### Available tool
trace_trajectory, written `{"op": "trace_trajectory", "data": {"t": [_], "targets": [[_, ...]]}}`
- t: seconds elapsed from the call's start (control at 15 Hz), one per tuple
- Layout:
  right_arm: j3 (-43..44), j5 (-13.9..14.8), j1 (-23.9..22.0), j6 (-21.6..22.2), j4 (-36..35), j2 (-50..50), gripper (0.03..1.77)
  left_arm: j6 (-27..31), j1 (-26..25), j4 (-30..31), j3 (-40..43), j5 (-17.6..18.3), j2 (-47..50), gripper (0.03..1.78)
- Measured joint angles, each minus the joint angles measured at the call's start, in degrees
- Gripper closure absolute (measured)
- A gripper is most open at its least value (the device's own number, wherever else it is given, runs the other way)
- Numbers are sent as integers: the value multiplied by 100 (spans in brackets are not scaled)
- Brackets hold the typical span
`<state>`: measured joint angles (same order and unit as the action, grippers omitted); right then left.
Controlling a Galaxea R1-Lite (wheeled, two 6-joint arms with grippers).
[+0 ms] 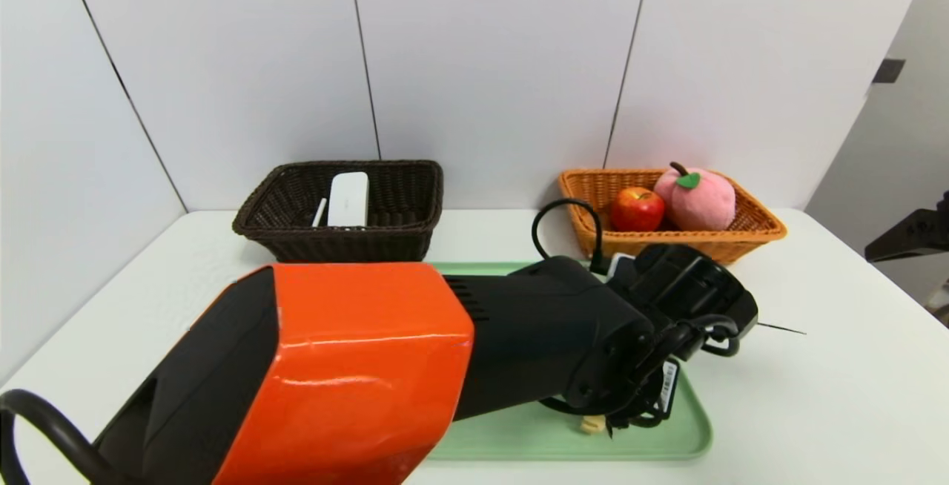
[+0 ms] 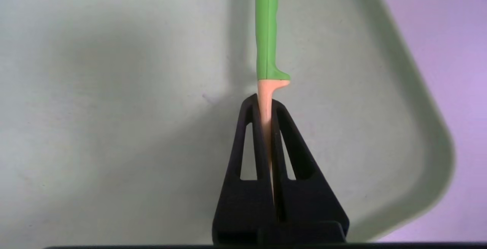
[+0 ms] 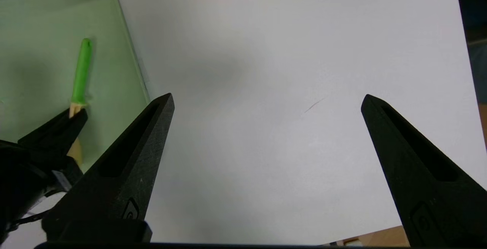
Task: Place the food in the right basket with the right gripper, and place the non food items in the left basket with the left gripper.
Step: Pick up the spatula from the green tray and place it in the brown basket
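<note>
**Left end effector clamped on a green-and-beige knife over the tray**

At the far left of the white table (image 1: 815, 396) stands a dark brown woven basket (image 1: 400, 236) against the wall, with a white rectangular device (image 1: 348, 199) and a thin white stick (image 1: 319, 212) lying inside it. In front of it the left arm, with its orange and black housing, reaches across a pale green plastic tray (image 1: 667, 444) toward the tray's right end.

The left end effector (image 2: 265, 106) is shut tight on a toy knife with a green handle and a beige blade (image 2: 268, 32) — its two black fingers (image 2: 247, 134) pinch the beige part, and the green handle sticks straight out past the tips. The tray floor lies below the knife, near the tray's rounded corner; whether the knife touches the tray cannot be told.

Farther right, at the back of the table, an orange woven basket (image 1: 756, 229) holds a red apple (image 1: 637, 209) and a pink plush peach with a green leaf (image 1: 697, 199), side by side and touching.

The right end effector (image 3: 266, 100) hangs over bare table just right of the tray — its fingers spread wide apart, holding nothing.
</note>
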<state>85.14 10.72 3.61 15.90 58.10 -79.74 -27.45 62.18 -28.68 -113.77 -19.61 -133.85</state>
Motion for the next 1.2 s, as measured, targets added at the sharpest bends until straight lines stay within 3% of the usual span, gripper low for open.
{"op": "trace_trajectory", "data": {"t": [0.27,0.47,0.87,1.07,1.2], "targets": [[-17,-6,-17,-2,0,2,10,-16,-157,-254,-1,60,883,173],[-22,-24,-20,-7,0,-6,10,-33,-592,-640,0,234,1820,173],[-39,-38,7,-17,-2,-28,10,199,-2660,-753,16,399,2809,173],[-39,-20,35,-30,-5,-41,10,191,-3641,-642,21,798,2734,173],[-38,-2,41,-22,-5,-41,10,-190,-4056,-638,21,1074,2556,173]]}}
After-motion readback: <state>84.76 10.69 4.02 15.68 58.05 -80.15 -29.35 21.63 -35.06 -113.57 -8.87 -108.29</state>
